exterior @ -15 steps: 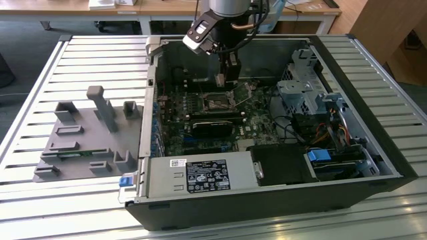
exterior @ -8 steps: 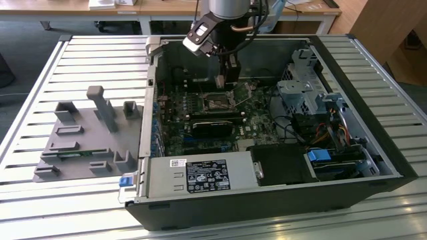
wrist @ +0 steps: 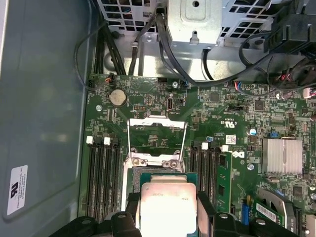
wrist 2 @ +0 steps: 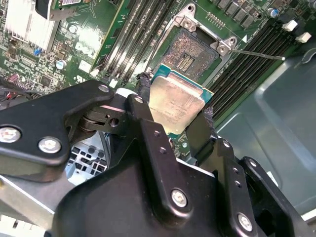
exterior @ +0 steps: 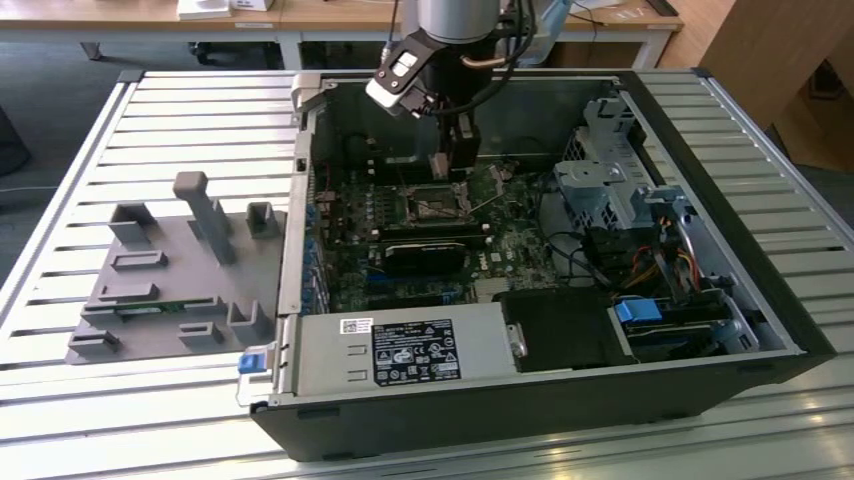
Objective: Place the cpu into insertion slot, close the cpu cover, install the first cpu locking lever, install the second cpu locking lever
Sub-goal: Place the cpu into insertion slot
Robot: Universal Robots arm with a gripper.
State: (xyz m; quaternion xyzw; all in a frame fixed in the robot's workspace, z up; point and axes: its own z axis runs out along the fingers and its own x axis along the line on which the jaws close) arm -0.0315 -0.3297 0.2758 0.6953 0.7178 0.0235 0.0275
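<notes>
clamping hand [wrist 2: 175, 101] tight on cpu [wrist 2: 178, 98] edges in second wrist view | holding it just short of open socket [wrist 2: 190, 52], unseated | showing cpu cover [wrist: 157, 136] raised beyond | hovering upper middle of exterior view inside computer case [exterior: 534, 420] on table [exterior: 160, 110]

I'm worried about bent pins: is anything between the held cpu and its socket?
Nothing visible. The cpu, clamped in the jaws, hangs just short of the bare socket. The cover is swung open beyond the socket, and a lever sticks out to the side, clear of the path.
</notes>
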